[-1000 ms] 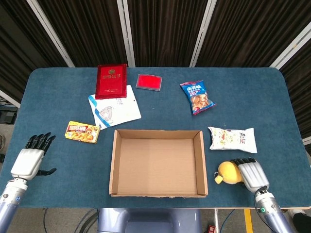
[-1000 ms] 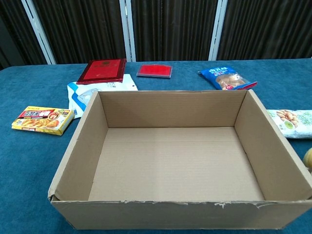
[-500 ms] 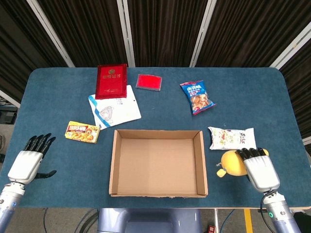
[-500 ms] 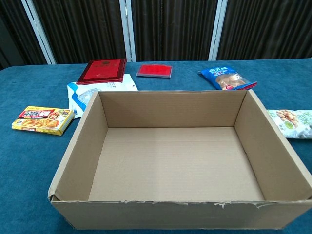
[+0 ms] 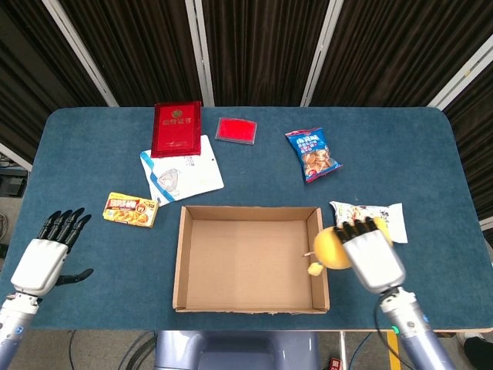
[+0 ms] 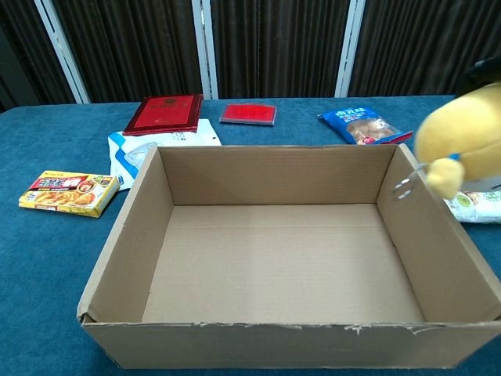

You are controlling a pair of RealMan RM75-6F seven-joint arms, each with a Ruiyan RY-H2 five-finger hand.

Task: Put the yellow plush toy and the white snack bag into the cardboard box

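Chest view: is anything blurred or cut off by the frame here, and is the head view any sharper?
Chest view: the yellow plush toy is soft-edged, seemingly motion blur, and cut by the right frame edge; the cardboard box is crisp. Head view: evenly lit, the toy and right hand are only slightly soft, table items sharp.

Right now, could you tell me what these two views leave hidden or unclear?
- Right hand: head view shows only its back, so its grip on the yellow plush toy is hidden.
- White snack bag: partly covered by that hand; chest view crops it.
- Left hand: outside chest view.
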